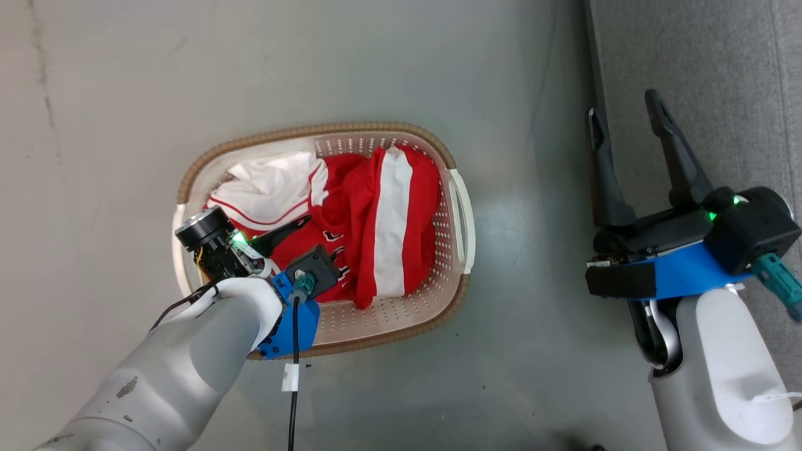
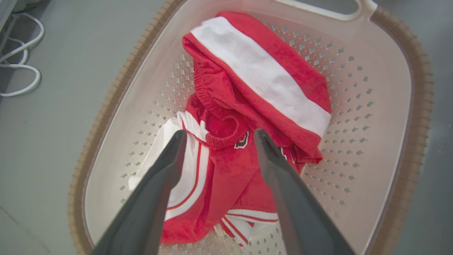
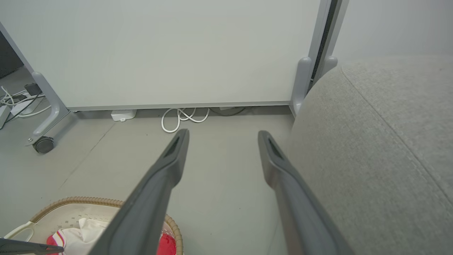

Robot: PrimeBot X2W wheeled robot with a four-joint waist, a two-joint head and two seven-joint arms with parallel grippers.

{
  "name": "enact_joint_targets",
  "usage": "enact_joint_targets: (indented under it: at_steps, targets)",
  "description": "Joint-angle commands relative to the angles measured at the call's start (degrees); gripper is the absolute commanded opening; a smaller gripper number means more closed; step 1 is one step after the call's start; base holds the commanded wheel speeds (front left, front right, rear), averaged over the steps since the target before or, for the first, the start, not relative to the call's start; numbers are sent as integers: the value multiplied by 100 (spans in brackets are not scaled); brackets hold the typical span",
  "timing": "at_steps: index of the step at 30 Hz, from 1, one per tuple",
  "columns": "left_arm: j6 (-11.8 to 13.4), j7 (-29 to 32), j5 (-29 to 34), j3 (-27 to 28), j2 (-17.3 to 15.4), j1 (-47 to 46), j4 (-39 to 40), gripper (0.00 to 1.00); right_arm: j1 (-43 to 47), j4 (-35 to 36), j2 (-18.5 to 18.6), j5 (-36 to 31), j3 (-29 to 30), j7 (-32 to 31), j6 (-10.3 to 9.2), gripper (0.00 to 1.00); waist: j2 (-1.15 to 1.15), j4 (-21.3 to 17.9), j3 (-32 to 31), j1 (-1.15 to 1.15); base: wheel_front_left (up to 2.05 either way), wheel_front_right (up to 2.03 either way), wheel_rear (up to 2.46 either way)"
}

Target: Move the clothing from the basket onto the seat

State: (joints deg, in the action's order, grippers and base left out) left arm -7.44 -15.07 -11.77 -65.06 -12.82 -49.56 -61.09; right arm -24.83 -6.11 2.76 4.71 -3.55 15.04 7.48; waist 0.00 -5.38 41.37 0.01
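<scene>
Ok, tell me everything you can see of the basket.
The basket is an oval tub of whitish plastic with perforated walls and bottom, a brown woven-look rim and white side handles. It stands upright on the grey floor, left of the seat and apart from it. Crumpled red and white clothing lies inside. The left gripper hangs open over it; contact is unclear.

head looks straight down; left wrist close above basket, all views share it

seat cut off at right edge, basket rim partly behind forearm
</scene>
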Motion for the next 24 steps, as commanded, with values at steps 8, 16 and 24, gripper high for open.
enact_joint_targets:
  at_steps: [8,16,24]
  targets:
    - [-5,372,-309,-773,49,-403,-667,100,-302,147,22,-63,50,22,3,100,0,-116,591,-1,0,0,0]
    - [-5,877,-158,-841,-5,-745,-910,100,-498,276,21,-92,30,22,3,100,0,-167,1079,-1,0,0,0]
    - [-5,1120,-84,-845,2,-987,-990,100,-602,396,22,-75,13,22,3,100,0,-228,1424,-1,0,0,0]
